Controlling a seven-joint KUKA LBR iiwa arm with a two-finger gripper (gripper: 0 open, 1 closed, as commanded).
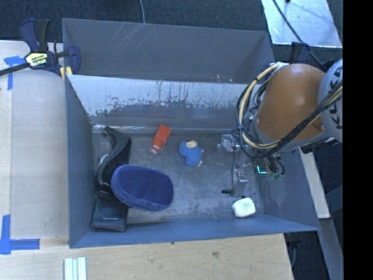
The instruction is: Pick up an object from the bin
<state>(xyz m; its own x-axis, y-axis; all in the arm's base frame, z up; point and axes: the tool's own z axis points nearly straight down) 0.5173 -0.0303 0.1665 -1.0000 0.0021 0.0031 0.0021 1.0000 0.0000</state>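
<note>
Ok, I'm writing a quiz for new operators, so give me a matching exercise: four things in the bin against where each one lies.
Things:
1. orange bottle-like piece
2. small blue figure
3. big blue oval pad
4. white lump

Places:
A. front right corner, just in front of the hand
B. left half, toward the front wall
C. near the back wall, left of centre
D. middle of the floor

Pairs: 1-C, 2-D, 3-B, 4-A
</note>
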